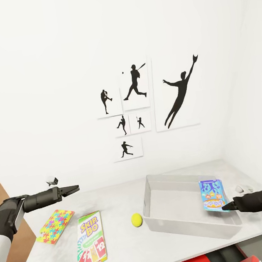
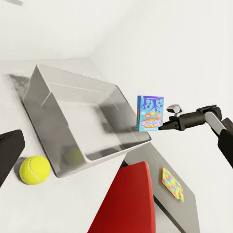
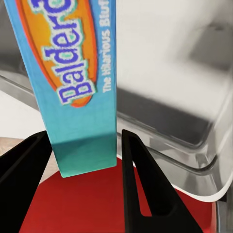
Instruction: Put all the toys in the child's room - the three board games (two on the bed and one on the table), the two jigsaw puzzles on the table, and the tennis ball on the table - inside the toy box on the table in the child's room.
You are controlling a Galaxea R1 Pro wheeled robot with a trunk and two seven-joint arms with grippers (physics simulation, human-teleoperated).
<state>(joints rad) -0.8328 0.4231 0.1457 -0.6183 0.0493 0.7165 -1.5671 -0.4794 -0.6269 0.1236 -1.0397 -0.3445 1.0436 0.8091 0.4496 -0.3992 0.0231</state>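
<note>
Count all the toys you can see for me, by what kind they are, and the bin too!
Board games: 2, the Skip-Bo box and the blue box in the right gripper
Jigsaw puzzles: 2, one beside Skip-Bo, one on a lower grey surface
Tennis balls: 1
Bins: 1
Total: 6

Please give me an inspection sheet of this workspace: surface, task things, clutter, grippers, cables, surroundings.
Surface: pale table.
Task things: empty grey toy box; blue game held over its right rim; Skip-Bo, puzzle and tennis ball on table left of box.
Clutter: nothing seen.
Grippers: right gripper holds blue game's edge; left gripper empty, above table.
Cables: nothing seen.
Surroundings: white wall, baseball silhouettes; red object below table edge.
</note>
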